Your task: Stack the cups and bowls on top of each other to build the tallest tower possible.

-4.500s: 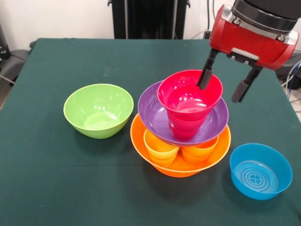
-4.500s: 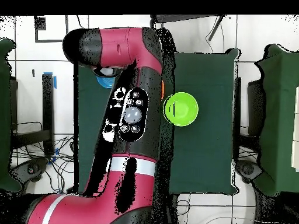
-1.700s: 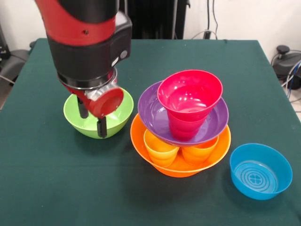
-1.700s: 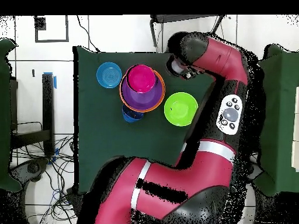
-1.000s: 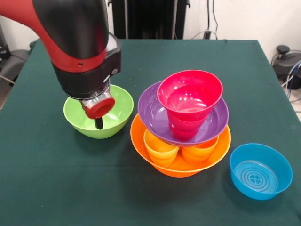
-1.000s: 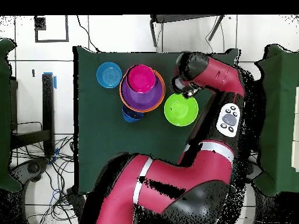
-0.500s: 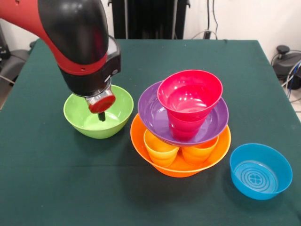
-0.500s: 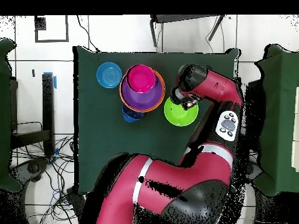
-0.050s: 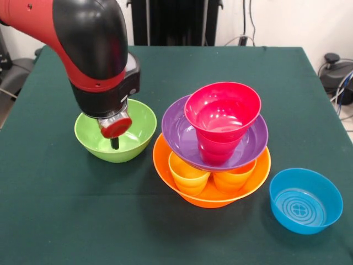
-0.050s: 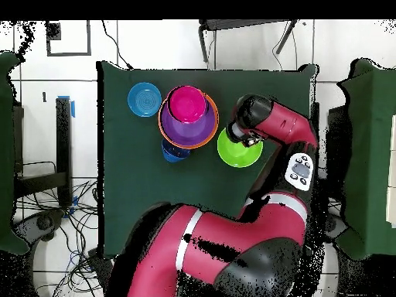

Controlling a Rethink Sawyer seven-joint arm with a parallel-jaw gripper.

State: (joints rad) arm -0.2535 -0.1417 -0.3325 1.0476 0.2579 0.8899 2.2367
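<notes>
The tower (image 9: pixel 214 144) stands at centre right: a big orange bowl (image 9: pixel 207 196) holds two orange cups (image 9: pixel 188 174), and on these rest a purple bowl (image 9: pixel 179 132), a red cup (image 9: pixel 214 150) and a red bowl (image 9: pixel 222 109). A lime green bowl (image 9: pixel 95 130) sits alone on the table to its left. My gripper (image 9: pixel 115 142) hangs down into that bowl near its middle. From overhead the gripper (image 10: pixel 249 140) is at the green bowl's (image 10: pixel 234 151) upper right rim. The wrist hides how the jaws stand.
A light blue bowl (image 9: pixel 306 200) with a ringed base sits at the near right. Overhead, a dark blue bowl (image 10: pixel 173 153) peeks out beside the tower (image 10: pixel 188 116), and the light blue bowl (image 10: pixel 145 99) lies left of it. The red arm (image 9: pixel 91 44) looms over the left side.
The arm swung from beside the red bowl on the tower across to the lime green bowl. In the last half second the gripper sank a little lower into it.
</notes>
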